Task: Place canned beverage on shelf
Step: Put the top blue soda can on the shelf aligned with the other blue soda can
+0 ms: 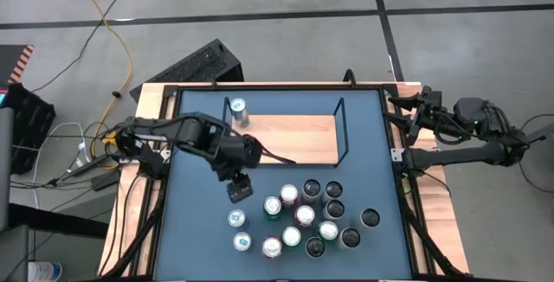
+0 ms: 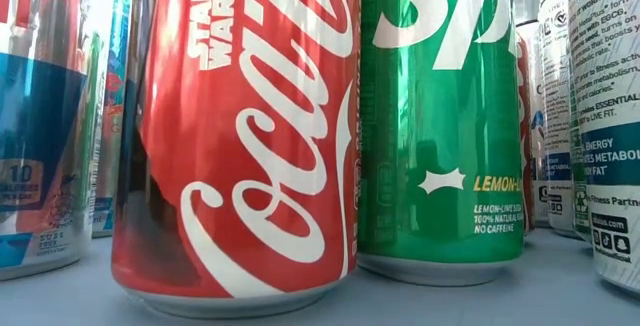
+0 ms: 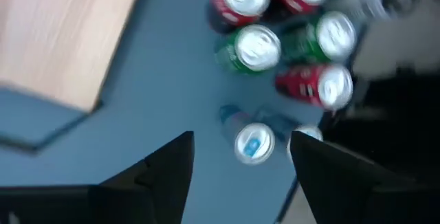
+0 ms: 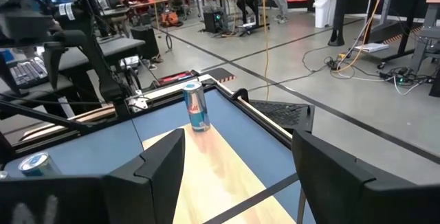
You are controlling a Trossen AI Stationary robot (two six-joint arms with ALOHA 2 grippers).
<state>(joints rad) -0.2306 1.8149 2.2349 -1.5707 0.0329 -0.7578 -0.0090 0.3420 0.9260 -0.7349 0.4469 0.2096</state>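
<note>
Left gripper [image 1: 240, 187], fingers spread and empty, hovers over the blue table [image 1: 199, 239] between the shelf [image 1: 294, 139] behind it and the group of cans [image 1: 303, 217] ahead. One can [image 1: 238, 112] stands upright on the shelf's far corner. Right gripper [image 1: 407, 113], fingers spread, waits at the table edge.

high cam looks straight down on desk [image 1: 190, 230]; low cam sits v. close to cans [image 2: 240, 136]; wrist cams look past each tool, both seeing the shelf [image 4: 206, 176].

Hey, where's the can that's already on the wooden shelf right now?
In the high view, the can stands upright on the shelf's far left corner, well apart from the cluster of cans on the blue table.
</note>
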